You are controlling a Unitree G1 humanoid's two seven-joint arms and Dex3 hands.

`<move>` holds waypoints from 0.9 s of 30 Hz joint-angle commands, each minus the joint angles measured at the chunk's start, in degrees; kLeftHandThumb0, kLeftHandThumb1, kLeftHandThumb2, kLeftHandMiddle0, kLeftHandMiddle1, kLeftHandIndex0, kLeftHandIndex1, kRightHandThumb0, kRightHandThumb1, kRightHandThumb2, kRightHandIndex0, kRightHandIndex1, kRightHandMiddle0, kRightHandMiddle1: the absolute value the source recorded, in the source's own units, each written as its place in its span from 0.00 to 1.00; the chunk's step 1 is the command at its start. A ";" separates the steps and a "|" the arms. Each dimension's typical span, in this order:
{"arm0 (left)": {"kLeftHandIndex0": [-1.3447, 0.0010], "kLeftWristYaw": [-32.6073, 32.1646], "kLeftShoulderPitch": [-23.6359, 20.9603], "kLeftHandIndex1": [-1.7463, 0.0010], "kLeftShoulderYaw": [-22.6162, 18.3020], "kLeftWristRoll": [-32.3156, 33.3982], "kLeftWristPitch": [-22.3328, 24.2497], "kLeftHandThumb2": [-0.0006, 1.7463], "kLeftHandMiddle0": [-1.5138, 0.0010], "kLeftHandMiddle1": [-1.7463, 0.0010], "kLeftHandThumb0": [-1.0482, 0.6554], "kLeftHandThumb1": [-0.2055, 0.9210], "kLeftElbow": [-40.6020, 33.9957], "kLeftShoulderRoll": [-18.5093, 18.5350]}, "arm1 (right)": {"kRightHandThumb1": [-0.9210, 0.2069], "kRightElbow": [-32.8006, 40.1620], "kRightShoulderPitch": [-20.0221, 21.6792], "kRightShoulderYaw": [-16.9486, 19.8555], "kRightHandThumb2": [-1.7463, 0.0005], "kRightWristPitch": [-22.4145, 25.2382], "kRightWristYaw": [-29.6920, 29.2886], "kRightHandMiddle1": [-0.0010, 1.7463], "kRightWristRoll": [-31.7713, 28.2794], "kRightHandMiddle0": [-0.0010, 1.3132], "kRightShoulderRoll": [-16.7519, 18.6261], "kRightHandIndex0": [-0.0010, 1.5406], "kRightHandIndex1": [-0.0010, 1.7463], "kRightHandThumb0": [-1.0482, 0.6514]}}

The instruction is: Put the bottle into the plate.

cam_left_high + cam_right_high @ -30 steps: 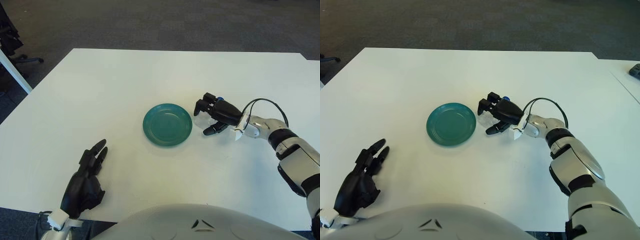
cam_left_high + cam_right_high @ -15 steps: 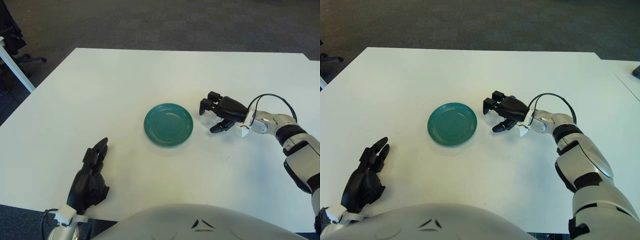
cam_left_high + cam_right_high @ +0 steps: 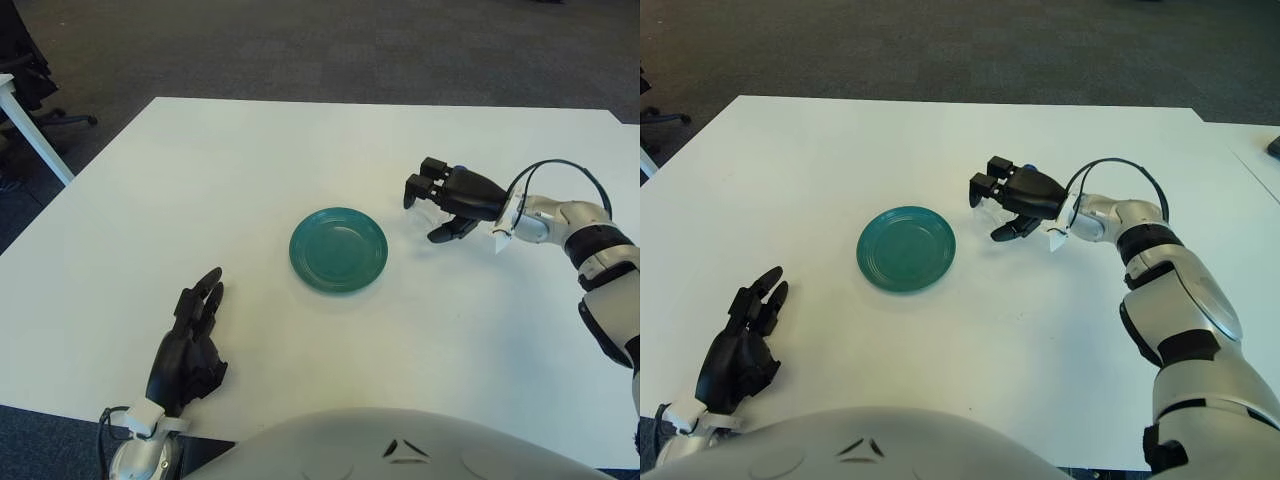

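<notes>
A round green plate [image 3: 338,249] lies flat at the middle of the white table [image 3: 250,160]. To the right of the plate, a little farther back, my right hand [image 3: 424,214] is curled around a small clear bottle [image 3: 994,211]. Its blue cap [image 3: 1028,168] peeks out behind the knuckles, and most of the bottle is hidden by the black fingers [image 3: 420,185]. The hand and bottle stand apart from the plate's rim. My left hand [image 3: 190,345] shows near the table's front left edge, fingers relaxed and holding nothing.
A black cable [image 3: 555,168] loops over my right wrist. Dark carpet lies beyond the table's far edge. A white table leg [image 3: 35,140] and chair base stand off the left side. My own torso [image 3: 400,445] fills the bottom of the view.
My right hand, still closed on the bottle, has moved right and farther back, away from the plate. The left hand has shifted slightly forward. The plate has stayed in place.
</notes>
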State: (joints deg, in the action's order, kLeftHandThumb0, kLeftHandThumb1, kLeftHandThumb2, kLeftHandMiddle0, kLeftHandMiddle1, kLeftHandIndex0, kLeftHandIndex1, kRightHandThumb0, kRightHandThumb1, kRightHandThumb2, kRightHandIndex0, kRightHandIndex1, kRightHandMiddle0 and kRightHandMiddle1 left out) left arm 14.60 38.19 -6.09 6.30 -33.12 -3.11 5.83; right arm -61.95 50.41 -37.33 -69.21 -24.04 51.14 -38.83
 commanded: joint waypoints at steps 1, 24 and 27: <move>1.00 -0.33 0.29 0.68 1.35 -0.89 2.64 0.60 0.83 1.00 0.08 1.00 3.35 -0.58 | 0.00 0.03 1.29 0.53 0.40 -0.81 0.17 1.00 0.79 0.82 -0.72 0.75 1.00 0.00; 1.00 -1.06 -4.24 0.67 3.49 -1.18 2.57 0.59 0.83 1.00 0.10 1.00 7.29 -1.22 | 0.00 2.32 5.34 3.66 0.41 -2.66 5.25 1.00 -4.12 0.78 5.56 0.75 1.00 0.00; 1.00 -1.40 -4.67 0.67 4.19 -1.28 3.79 0.59 0.84 1.00 0.10 1.00 7.11 -1.55 | 0.00 2.77 4.06 3.82 0.41 -2.35 7.00 1.00 -5.37 0.77 7.75 0.75 1.00 0.00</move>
State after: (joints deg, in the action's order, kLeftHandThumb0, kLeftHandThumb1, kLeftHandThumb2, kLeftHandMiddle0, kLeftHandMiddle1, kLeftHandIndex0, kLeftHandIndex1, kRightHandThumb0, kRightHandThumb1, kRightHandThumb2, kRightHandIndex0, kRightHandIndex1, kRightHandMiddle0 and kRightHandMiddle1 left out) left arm 13.62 33.14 -3.28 6.01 -33.08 1.93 4.85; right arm -60.28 54.21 -34.07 -71.20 -18.85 47.50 -33.85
